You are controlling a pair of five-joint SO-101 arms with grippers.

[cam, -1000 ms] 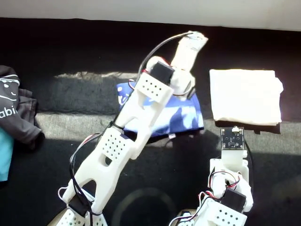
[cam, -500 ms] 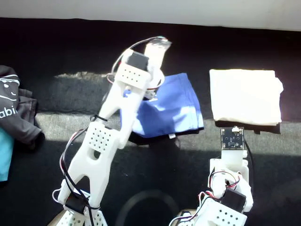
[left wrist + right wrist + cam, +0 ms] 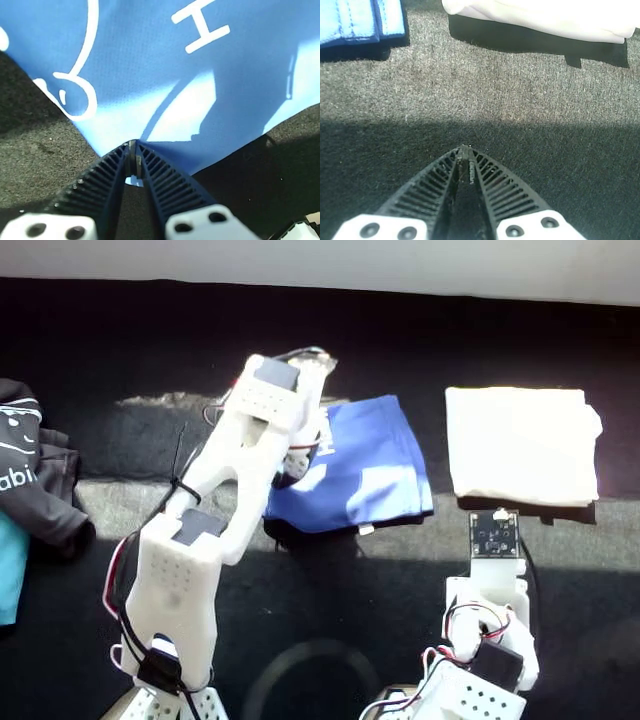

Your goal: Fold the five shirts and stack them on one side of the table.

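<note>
Lying bunched at the left edge of the table point(image 3: 150, 340) was a dark shirt point(image 3: 35, 475) with pale print, unfolded. Just in front of it, a teal shirt point(image 3: 8, 565) was cut off by the edge of the high view.

Near the middle: my left arm point(image 3: 215, 510) stretched away from its base over the dark cloth. My left pincer point(image 3: 132, 150) was closed, nipping the edge of the blue shirt point(image 3: 360, 465) between its ribbed jaws. A sliver of blue fabric showed between them. The blue shirt was folded and lay flat near the table's centre, white lettering facing up, partly in sun and partly under my arm's shadow.

To the right: a white shirt point(image 3: 520, 445), folded to a neat rectangle, lay beside the blue one, apart from it with a strip of dark cloth between.

Nearer the front, my right pincer point(image 3: 465, 150) was closed on nothing, jaws tip to tip. It was pointed at bare cloth short of the white shirt's near edge.
</note>
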